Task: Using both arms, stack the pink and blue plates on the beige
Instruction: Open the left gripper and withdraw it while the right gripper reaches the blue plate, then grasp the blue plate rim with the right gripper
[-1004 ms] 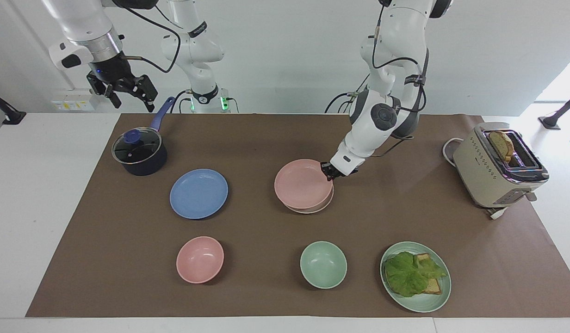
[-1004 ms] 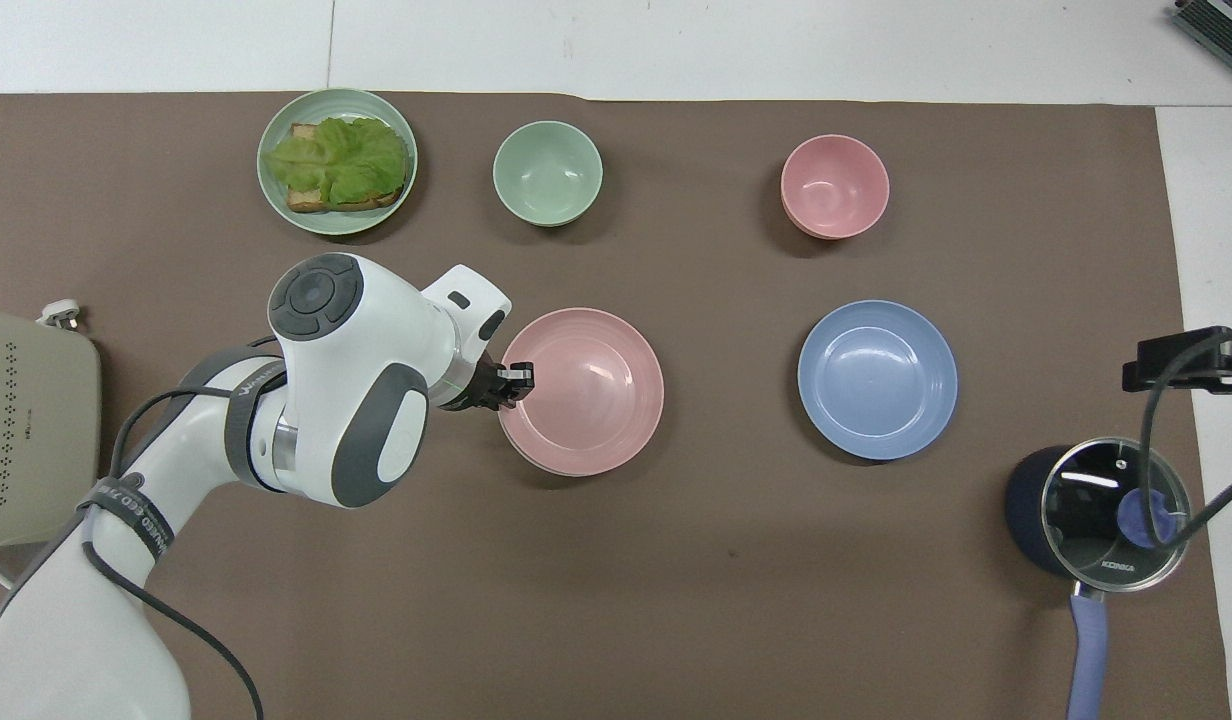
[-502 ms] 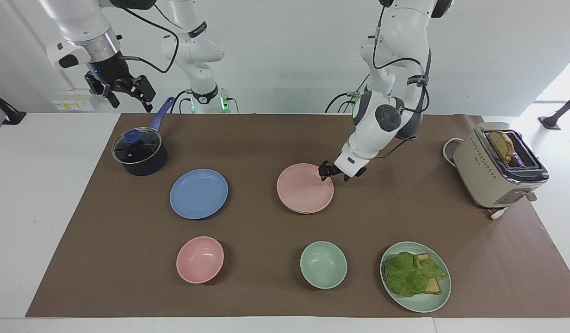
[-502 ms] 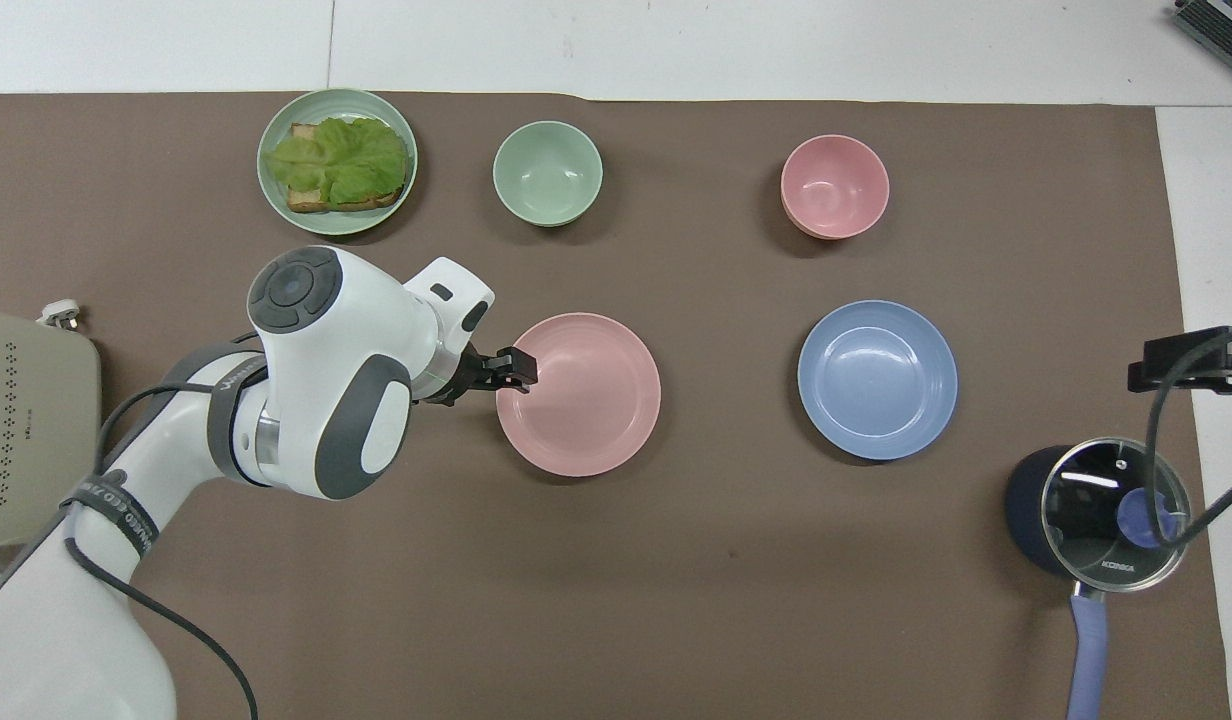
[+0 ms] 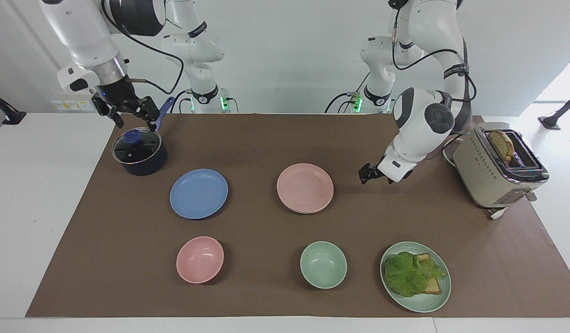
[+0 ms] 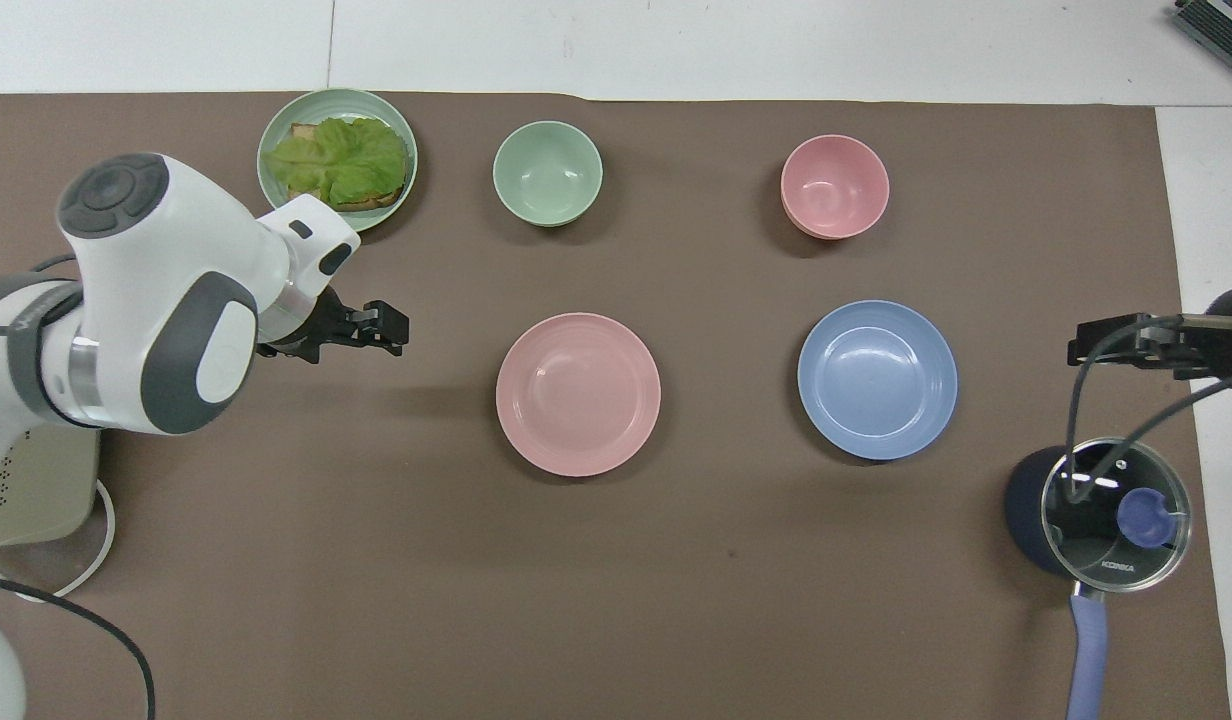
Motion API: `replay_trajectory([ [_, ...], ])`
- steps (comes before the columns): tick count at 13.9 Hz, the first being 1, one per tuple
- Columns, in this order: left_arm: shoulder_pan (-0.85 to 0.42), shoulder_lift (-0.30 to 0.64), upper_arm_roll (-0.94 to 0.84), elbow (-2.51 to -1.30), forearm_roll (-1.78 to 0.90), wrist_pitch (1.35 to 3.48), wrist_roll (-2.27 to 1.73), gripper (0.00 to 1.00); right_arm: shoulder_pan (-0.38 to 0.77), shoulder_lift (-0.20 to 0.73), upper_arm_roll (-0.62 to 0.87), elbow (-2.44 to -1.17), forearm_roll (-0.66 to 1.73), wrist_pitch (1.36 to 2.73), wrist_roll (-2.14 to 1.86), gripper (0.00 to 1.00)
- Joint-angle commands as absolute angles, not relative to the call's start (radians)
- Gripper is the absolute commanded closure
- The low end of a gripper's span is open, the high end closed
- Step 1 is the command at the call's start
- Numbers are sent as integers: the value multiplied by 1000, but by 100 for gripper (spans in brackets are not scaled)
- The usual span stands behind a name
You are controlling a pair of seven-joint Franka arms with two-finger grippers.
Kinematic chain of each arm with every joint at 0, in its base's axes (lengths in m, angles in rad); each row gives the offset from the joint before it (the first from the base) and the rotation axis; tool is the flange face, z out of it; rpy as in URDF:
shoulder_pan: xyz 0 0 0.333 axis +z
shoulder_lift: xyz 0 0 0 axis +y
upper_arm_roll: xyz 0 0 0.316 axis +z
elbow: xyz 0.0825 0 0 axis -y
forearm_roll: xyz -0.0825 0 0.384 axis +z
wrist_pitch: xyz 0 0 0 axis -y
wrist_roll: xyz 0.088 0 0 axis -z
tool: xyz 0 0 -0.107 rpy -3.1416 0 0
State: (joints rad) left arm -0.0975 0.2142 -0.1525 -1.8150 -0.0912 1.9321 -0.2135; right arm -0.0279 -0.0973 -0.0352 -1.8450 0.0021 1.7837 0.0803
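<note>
The pink plate [image 5: 305, 186] [image 6: 578, 392] lies flat on the beige plate [image 5: 312, 211], of which only a thin rim shows under its edge. The blue plate [image 5: 198, 193] [image 6: 877, 379] lies alone on the mat beside that stack, toward the right arm's end. My left gripper [image 5: 364, 178] [image 6: 401, 330] hovers low over bare mat beside the stack, toward the toaster, open and empty. My right gripper [image 5: 136, 124] [image 6: 1076, 350] hangs open and empty high beside the lidded pot.
A dark pot with a glass lid [image 5: 138, 151] stands near the right arm's base. A beige toaster [image 5: 498, 169] holds bread at the left arm's end. A pink bowl [image 5: 200, 259], a green bowl [image 5: 323, 264] and a green plate [image 5: 440, 298] of lettuce and bread line the edge farthest from the robots.
My left gripper opened, let the pink plate settle flat on the beige one, and drew back toward the toaster. My right gripper came down a little beside the pot.
</note>
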Motion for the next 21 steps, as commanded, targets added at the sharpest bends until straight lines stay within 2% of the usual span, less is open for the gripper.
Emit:
replay_trajectory([
  [1, -37, 204, -156, -1726, -26, 1814, -160, 0, -31, -33, -32, -1905, 11, 1877, 45, 0],
  [3, 21, 177, -156, -1689, -25, 1766, -101, 0, -41, 30, -34, -1923, 11, 1932, -12, 0],
  [6, 73, 149, -155, -1652, -25, 1740, -91, 0, -49, 54, -34, -2015, 11, 2061, -49, 0],
  [9, 104, 109, -152, -1635, -21, 1733, -91, 0, -48, 121, -34, -2069, 11, 2172, -49, 0],
  [15, 133, 19, -146, -1623, -2, 1664, -41, 0, -58, 207, -34, -2114, 24, 2259, -48, 0],
  [19, 133, -17, -149, -1623, 0, 1629, -40, 0, -58, 213, -34, -2120, 26, 2276, -48, 0],
  [21, 133, -21, -150, -1623, 0, 1621, -28, 0, -58, 215, -34, -2120, 26, 2276, -48, 34],
])
